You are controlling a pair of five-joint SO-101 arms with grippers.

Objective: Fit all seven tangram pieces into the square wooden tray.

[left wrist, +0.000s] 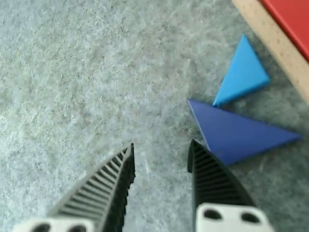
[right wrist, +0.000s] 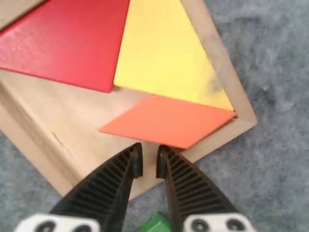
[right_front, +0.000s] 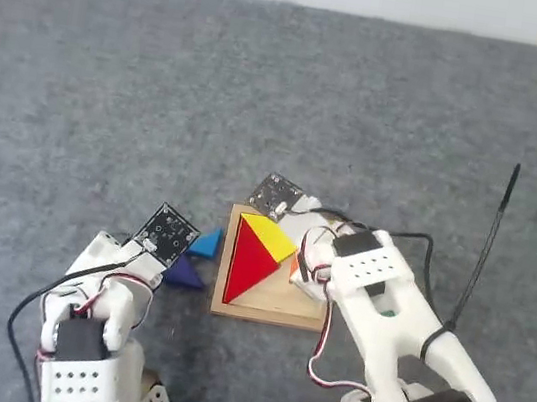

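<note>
Left of the lower-centre tray [right_front: 284,302], the left gripper [left wrist: 159,150] gapes beside the dark blue triangle [left wrist: 241,135]. The right gripper [right wrist: 148,152], barely parted, overhangs the orange piece [right wrist: 169,121].

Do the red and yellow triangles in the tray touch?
Touching: the right wrist view shows the red triangle and yellow triangle sharing one edge, no gap between.

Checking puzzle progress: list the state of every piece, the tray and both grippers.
Tray: partly filled.
Red triangle: in tray.
Yellow triangle: in tray.
Orange parallelogram: in tray.
Light blue triangle: on carpet.
Dark blue triangle: on carpet.
Left gripper: open, empty.
Right gripper: barely open, empty.
</note>
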